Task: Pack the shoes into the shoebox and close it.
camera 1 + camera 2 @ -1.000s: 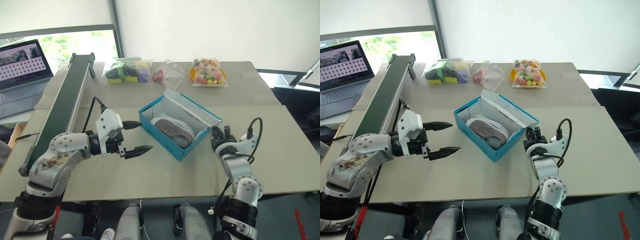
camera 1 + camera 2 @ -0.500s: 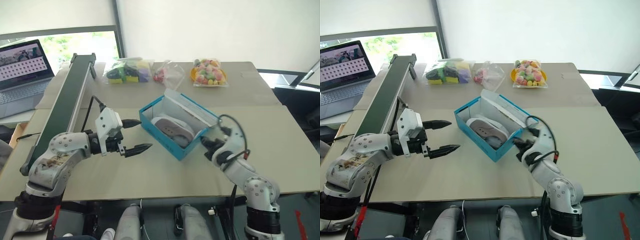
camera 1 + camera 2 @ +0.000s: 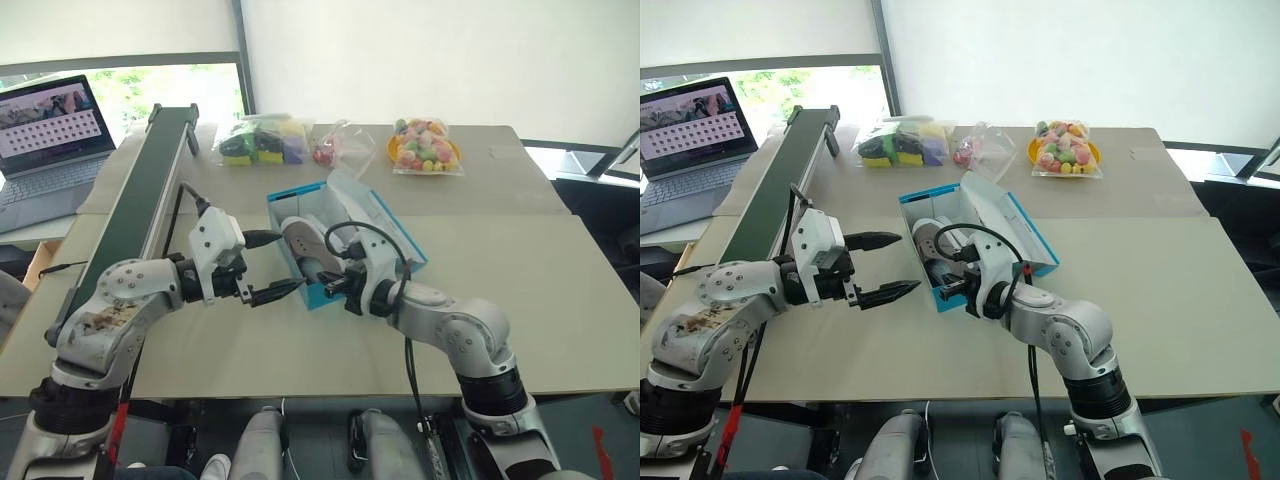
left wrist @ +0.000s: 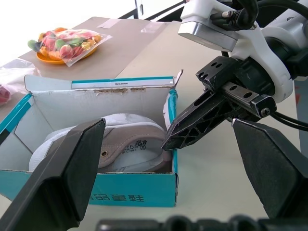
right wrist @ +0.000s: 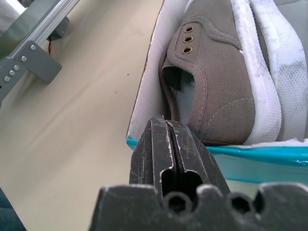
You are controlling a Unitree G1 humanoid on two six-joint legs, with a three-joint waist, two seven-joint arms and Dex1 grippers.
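The turquoise shoebox [image 4: 120,195] stands open mid-table with its lid [image 3: 385,225] raised on the far right side. Inside lie the grey shoes [image 5: 216,72], the pale sole of one [image 5: 274,72] beside the other. My right gripper [image 3: 335,285] is shut with nothing in it, and its tip [image 4: 166,144] rests against the near corner of the box's end wall. Just left of the box, my left gripper [image 3: 265,265] hangs open and empty, its fingers [image 4: 62,178] pointing at the box's side.
A long dark-green conveyor belt [image 3: 140,190] runs along the left of the table, with a laptop [image 3: 50,130] beyond it. Three bags of coloured items [image 3: 258,142] [image 3: 335,148] [image 3: 425,145] lie along the far edge. Bare tabletop lies to the right.
My right arm has swung left from the table's right side to the box's near end and rolled over. The box has turned and slid left toward my left gripper, which stayed put.
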